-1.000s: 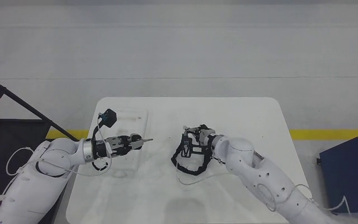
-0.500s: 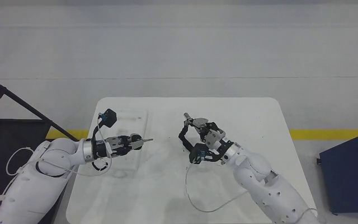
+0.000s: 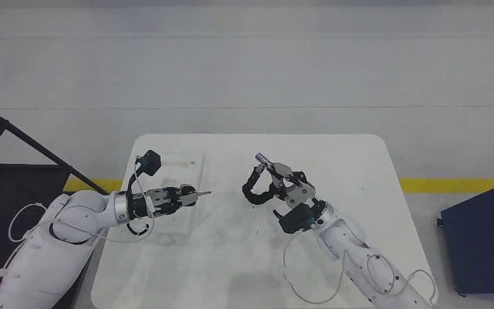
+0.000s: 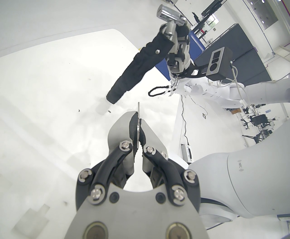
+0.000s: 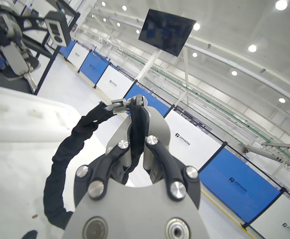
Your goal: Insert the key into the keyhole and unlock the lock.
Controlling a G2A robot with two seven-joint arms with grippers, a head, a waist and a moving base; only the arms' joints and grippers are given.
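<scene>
**Key and lock both in hand, well apart and not yet lined up**

The left gripper (image 4: pixel 137 126) is pinched narrow on the key (image 4: pixel 138 112), holding its flat end so the blade sticks straight out past the fingertips. The right gripper (image 5: pixel 137 106) is clamped on the lock (image 5: pixel 119 106) just behind its metal head (image 4: pixel 171 14). The black sleeve (image 4: pixel 136 68) droops away below the right gripper's fingers toward the table (image 3: pixel 347 154).

The coming move turns on one relation. The lock lies ahead of the key's tip, well apart from it, and its head sits above the blade's line. The key's long axis runs along the left gripper's own reach and points more at the sleeve than at the head. The head juts forward out of the right gripper, toward the left arm. Each arm carries its own part, so neither is nearer. I judge the gap must be closed and the blade brought in line with the head before any insertion.

The left wrist view looks along the key and shows the height offset to the head, which the top view flattens. The right wrist view shows the grip on the lock and the head nearly end-on and mostly hidden, with the left gripper and key far beyond its fingertips. The keyhole is probably in the head's end face, but it is too small to make out.
</scene>
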